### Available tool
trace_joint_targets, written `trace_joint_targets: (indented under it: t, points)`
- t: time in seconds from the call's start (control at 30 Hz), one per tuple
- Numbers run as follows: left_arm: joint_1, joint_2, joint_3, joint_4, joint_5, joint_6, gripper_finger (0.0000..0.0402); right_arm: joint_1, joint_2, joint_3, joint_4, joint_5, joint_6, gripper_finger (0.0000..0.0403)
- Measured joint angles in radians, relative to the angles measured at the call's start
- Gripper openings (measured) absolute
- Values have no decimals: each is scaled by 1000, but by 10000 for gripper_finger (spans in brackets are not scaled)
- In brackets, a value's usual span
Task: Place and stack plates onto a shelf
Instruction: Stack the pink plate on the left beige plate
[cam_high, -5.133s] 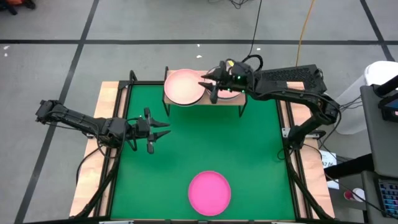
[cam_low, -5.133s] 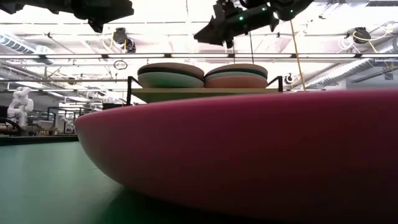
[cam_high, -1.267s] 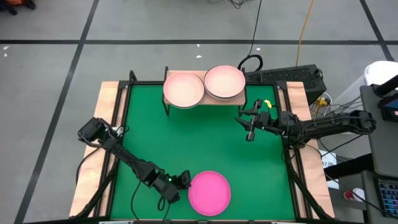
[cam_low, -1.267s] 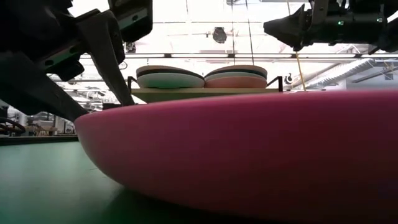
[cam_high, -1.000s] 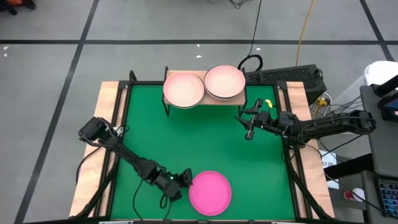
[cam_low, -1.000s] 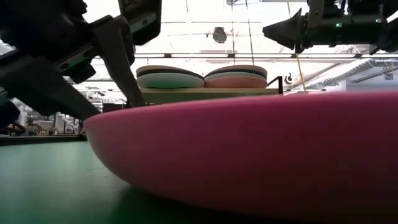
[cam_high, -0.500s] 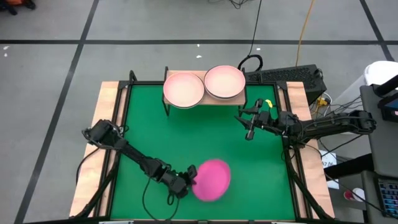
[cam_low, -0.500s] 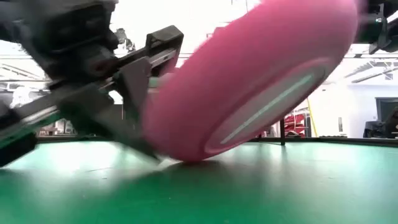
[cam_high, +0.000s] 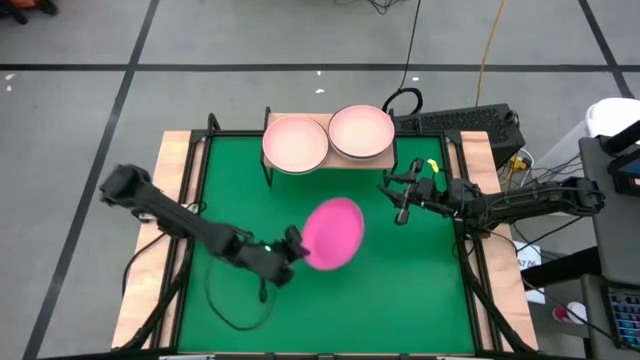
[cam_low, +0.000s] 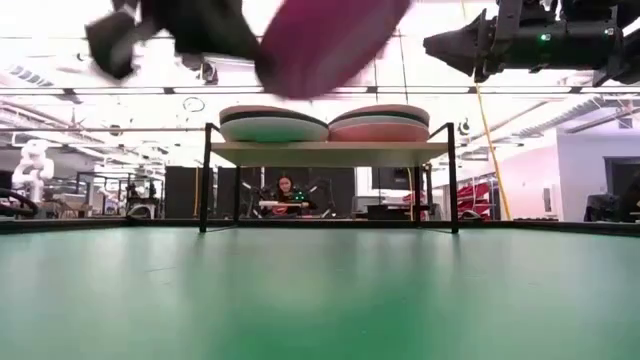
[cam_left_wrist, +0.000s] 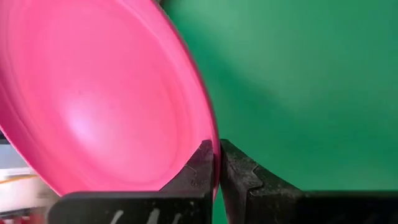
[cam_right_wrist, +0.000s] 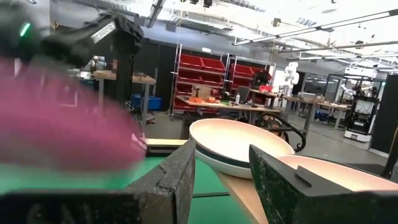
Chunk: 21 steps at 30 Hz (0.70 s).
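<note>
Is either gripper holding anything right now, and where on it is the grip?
The left gripper holds the magenta plate by its rim, fingers pinched on either side of the edge, lifted clear of the mat. The right gripper is open and holds nothing.

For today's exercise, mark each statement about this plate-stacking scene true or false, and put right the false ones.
1. The left gripper is shut on the magenta plate. True.
2. The magenta plate lies flat on the green mat. False: it is lifted clear of the mat and tilted.
3. The shelf carries two stacks of plates side by side. True.
4. The right gripper holds a plate. False: it is open and holds nothing, off to the right of the mat near the shelf.
5. The shelf's top plates are dark grey-teal. False: from above they look pale pink and peach.
</note>
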Motion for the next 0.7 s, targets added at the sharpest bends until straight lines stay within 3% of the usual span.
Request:
trace_joint_targets:
  t: [0.13, 0.33, 0.5, 0.7]
  points:
    - [58, -171, 4, -37, -43, 91, 10, 0, 0, 0, 25, 0, 3, 132]
    - [277, -325, 22, -118, -54, 220, 10, 0, 0, 0, 35, 0, 3, 132]
    - [452, -324, 188, -364, 47, 279, 10, 0, 0, 0, 35, 0, 2, 132]
    - [580, -201, 426, -670, 96, 266, 10, 0, 0, 0, 41, 0, -6, 132]
